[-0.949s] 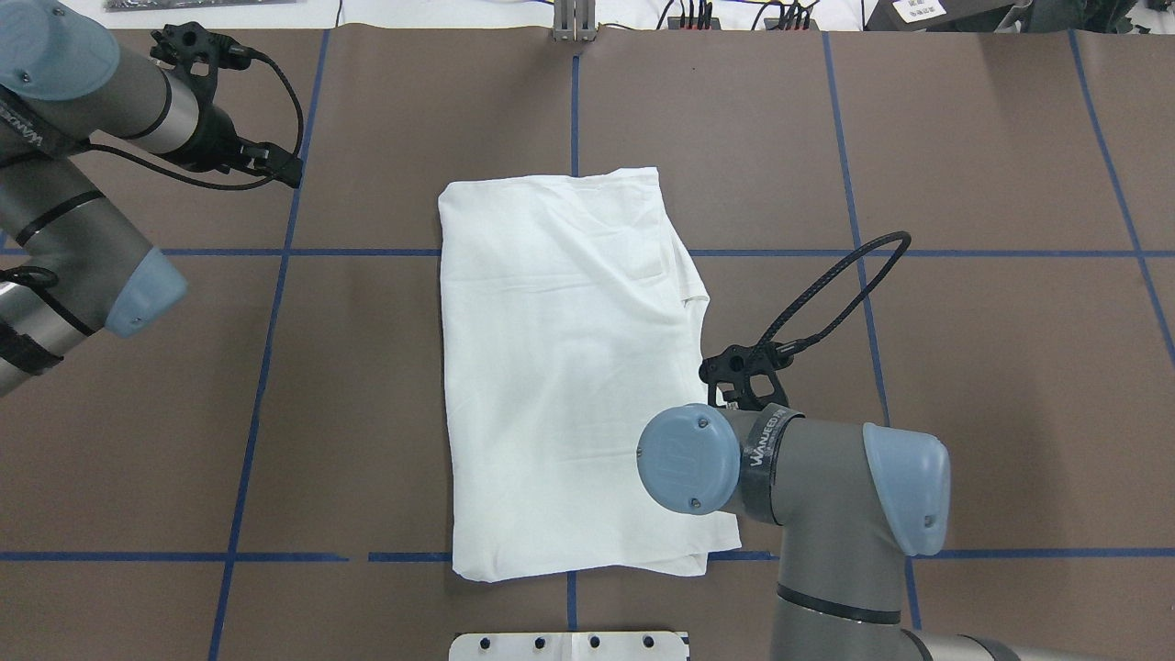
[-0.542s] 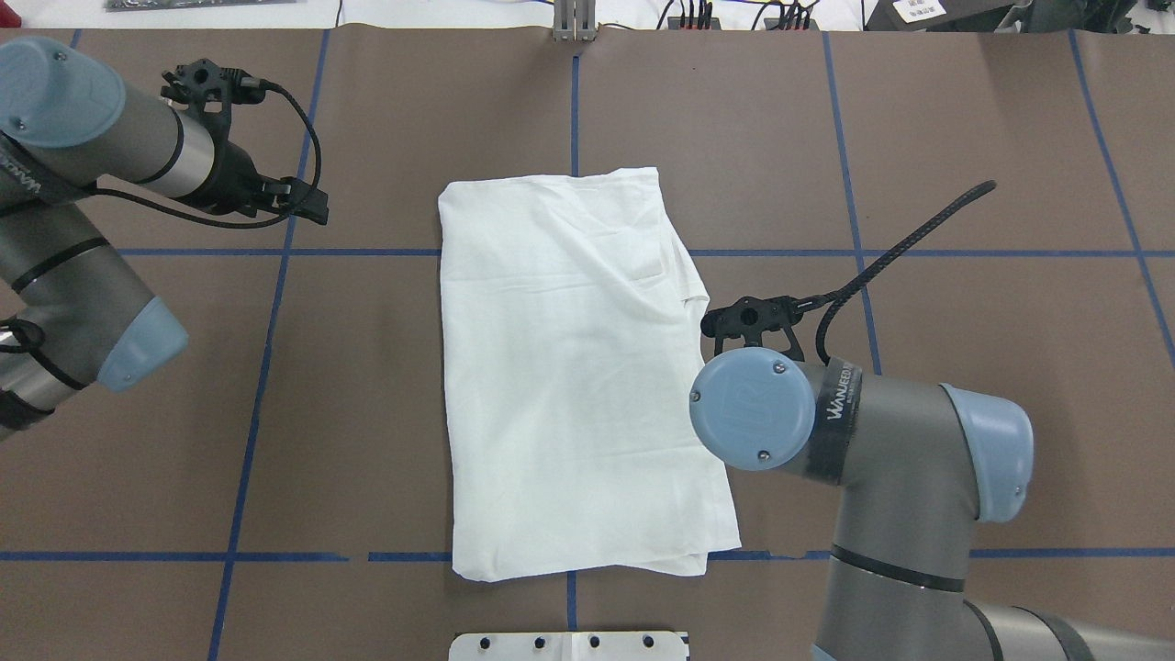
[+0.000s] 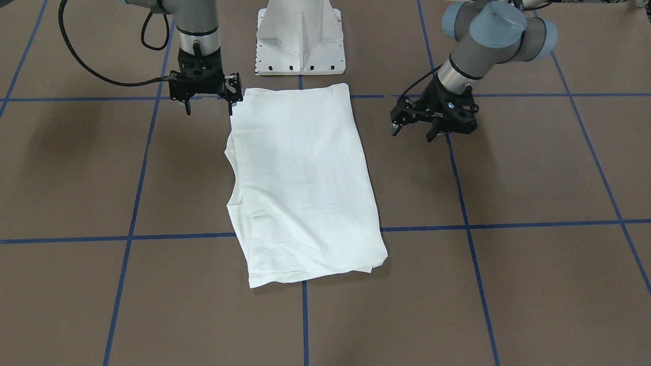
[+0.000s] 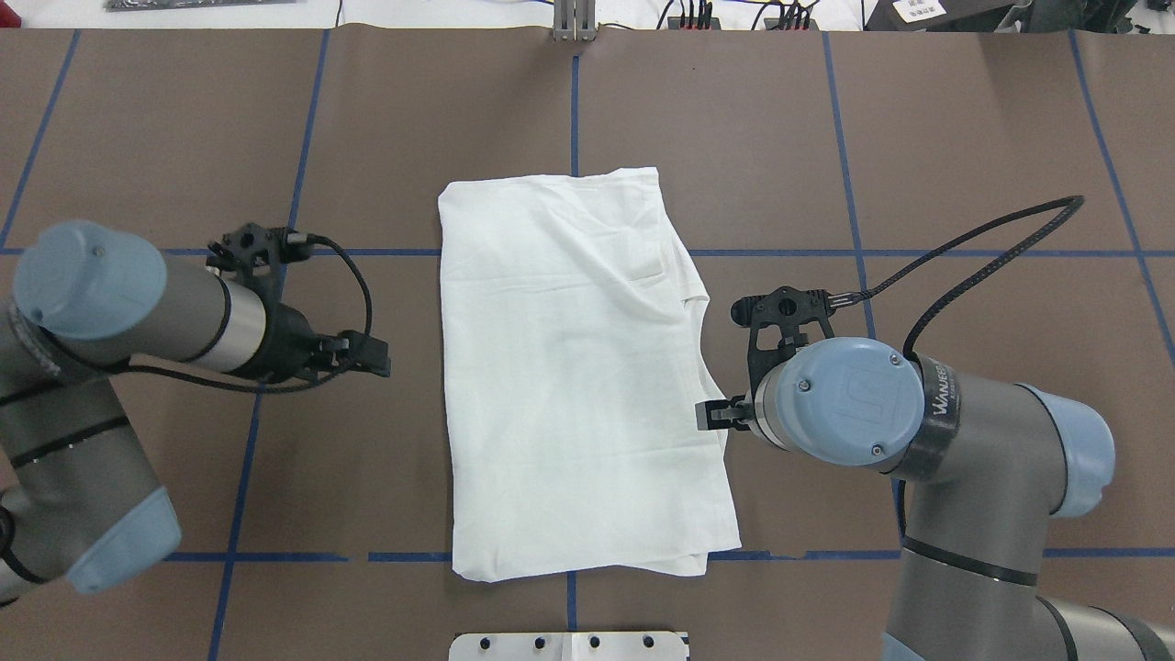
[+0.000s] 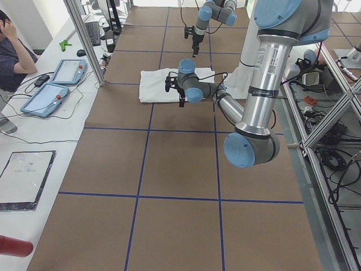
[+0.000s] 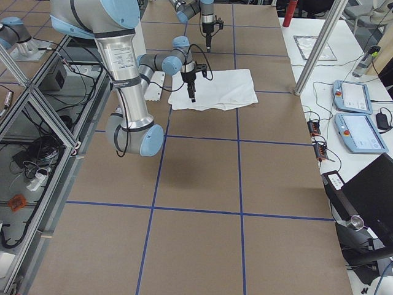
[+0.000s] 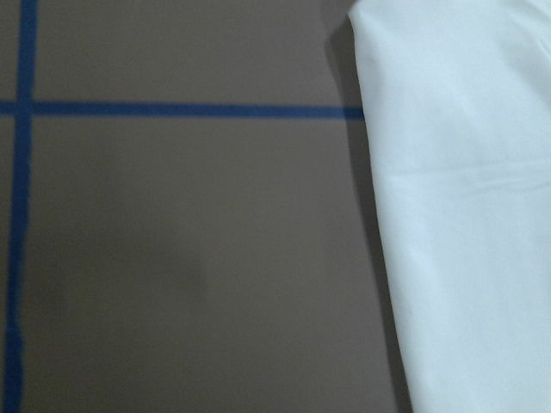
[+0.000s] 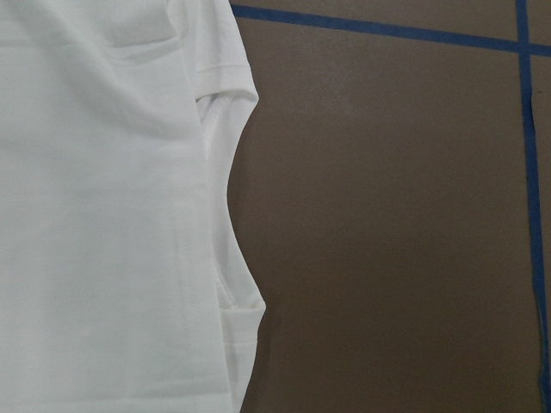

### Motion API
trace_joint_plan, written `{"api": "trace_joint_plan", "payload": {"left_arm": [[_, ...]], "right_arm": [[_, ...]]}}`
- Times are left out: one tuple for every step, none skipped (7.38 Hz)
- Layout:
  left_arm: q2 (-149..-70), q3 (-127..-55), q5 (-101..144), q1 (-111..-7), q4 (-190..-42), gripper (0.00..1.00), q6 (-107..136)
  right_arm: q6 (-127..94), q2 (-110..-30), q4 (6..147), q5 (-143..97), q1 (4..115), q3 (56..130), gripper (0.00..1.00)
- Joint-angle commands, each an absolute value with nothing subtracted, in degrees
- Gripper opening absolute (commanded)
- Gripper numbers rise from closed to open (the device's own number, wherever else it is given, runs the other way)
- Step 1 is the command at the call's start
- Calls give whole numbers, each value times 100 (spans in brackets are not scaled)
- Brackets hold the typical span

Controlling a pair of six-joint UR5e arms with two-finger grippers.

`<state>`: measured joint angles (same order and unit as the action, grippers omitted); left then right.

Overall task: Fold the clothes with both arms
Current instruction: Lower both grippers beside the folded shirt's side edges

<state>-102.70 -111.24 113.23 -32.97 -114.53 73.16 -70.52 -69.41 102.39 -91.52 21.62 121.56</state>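
The shirt (image 4: pixel 569 367) lies folded into a long panel in the middle of the table (image 4: pixel 964 138). It looks light, limp and layered, so it will likely sag. Pinch every layer at the side edges. The left end effector (image 3: pixel 413 133) and right end effector (image 3: pixel 209 108) hang spread and empty beside it.

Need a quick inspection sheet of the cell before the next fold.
Surface: brown mat with blue tape grid, flat.
Job's things: white T-shirt folded into a long rectangle, lying flat mid-mat.
Clutter: nothing seen; white pedestal base at the robot's side.
Grippers: left gripper jaws open, off the shirt; right gripper jaws open, at the shirt's edge, contact unclear.
Cables: black braided cables loop off both wrists, clear of the shirt.
Surroundings: person and two tablets at the side bench.
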Motion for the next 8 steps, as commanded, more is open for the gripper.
{"api": "trace_joint_plan", "payload": {"left_arm": [[-10274, -11233, 10376, -2088, -11452, 100, 8765], [-10292, -11198, 10162, -1831, -11452, 100, 9093], [-10370, -11171, 10082, -1593, -11452, 99, 9384], [-10458, -11153, 10011, -1373, -11443, 91, 9535], [-10476, -11162, 10011, -1293, -11443, 85, 9536], [-10503, -11153, 10002, -1161, -11443, 85, 9545], [-10512, -11153, 10002, -1108, -11443, 85, 9545], [-10547, -11136, 10002, -1107, -11443, 85, 9545]], "right_arm": [[-7171, -6961, 10160, -9150, 2197, 12164, 100], [-7250, -6952, 10151, -9149, 2189, 12155, 100], [-7251, -6961, 10151, -9149, 2188, 12120, 100], [-7251, -6961, 10151, -9149, 2188, 12129, 100], [-7251, -6961, 10160, -9149, 2180, 12120, 100], [-7251, -6961, 10160, -9158, 2180, 12120, 100], [-7251, -6961, 10151, -9158, 2180, 12111, 100], [-7251, -6961, 10151, -9158, 2180, 12103, 100]]}}
